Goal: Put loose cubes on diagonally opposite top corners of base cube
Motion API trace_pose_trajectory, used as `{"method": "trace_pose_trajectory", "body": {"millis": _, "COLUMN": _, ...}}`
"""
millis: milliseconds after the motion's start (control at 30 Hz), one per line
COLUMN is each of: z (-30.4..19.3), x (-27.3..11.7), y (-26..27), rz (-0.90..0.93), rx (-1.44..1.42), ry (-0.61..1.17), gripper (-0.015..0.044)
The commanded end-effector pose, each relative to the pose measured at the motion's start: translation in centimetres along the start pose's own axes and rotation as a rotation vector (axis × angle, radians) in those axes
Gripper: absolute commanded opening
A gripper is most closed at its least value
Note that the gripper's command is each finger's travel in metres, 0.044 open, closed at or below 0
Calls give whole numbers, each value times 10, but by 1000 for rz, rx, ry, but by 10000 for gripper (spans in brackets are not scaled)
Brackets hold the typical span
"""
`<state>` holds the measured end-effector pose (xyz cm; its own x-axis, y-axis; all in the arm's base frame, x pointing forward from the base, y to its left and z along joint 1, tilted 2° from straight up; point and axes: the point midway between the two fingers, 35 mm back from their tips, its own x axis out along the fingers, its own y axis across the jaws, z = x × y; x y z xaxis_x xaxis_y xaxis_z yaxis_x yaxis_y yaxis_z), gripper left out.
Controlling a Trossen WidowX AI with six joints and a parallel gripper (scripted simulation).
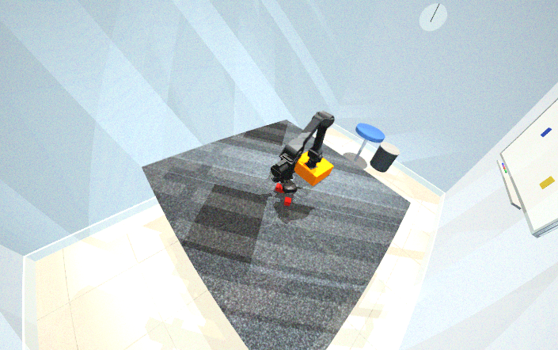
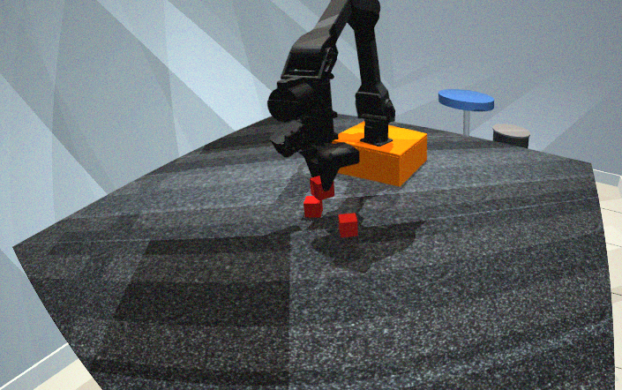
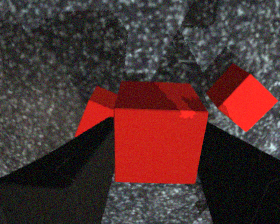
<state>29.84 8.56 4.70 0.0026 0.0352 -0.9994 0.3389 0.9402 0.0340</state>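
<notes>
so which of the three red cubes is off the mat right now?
The one clamped in the gripper: the held cube hangs over the mat beside the nearer cube. That one and the cube off to the side both sit on the mat.

a blue stool (image 1: 370,132) stands beside a dark cylinder (image 1: 384,156), a whiteboard (image 1: 550,161) well apart.

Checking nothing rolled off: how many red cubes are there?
3: one cube in the pincer, one off to its left on the mat, one farther right.
</notes>
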Motion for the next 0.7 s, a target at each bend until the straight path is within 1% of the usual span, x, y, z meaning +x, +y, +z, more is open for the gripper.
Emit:
{"method": "trace_pose_trajectory", "body": {"millis": 0, "z": -11, "x": 2, "y": 7, "rz": 5, "rx": -79, "ry": 0, "gripper": 105}}
{"method": "trace_pose_trajectory", "body": {"millis": 500, "z": -49, "x": 13, "y": 26, "rz": 8, "rx": -361, "ry": 3, "gripper": 105}}
{"method": "trace_pose_trajectory", "body": {"millis": 667, "z": -51, "x": 14, "y": 26, "rz": 8, "rx": -373, "ry": 3, "gripper": 105}}
